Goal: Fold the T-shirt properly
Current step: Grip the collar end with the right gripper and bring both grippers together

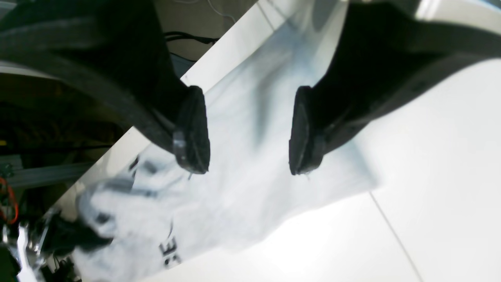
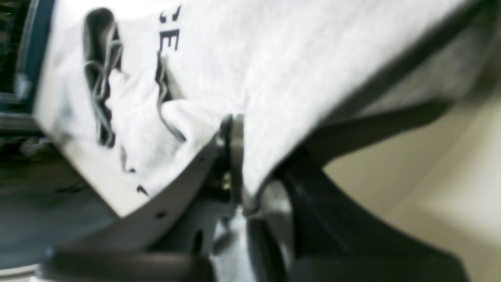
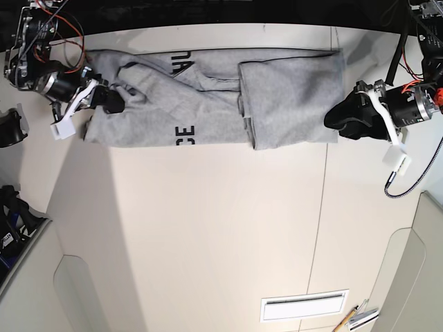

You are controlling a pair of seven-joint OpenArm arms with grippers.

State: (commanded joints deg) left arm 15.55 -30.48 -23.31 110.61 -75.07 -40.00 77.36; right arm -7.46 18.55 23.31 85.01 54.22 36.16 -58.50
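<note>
The heather-grey T-shirt lies stretched sideways along the far part of the table, partly folded, with black lettering showing. My right gripper is at the shirt's left end. In the right wrist view it is shut on a bunched edge of the shirt. My left gripper is at the shirt's right edge. In the left wrist view it is open and empty, with its jaws wide apart above the shirt.
The white table has a seam line running front to back. A slotted white vent and pencils lie at the front right. A black object sits at the left edge. A cable hangs by the left arm.
</note>
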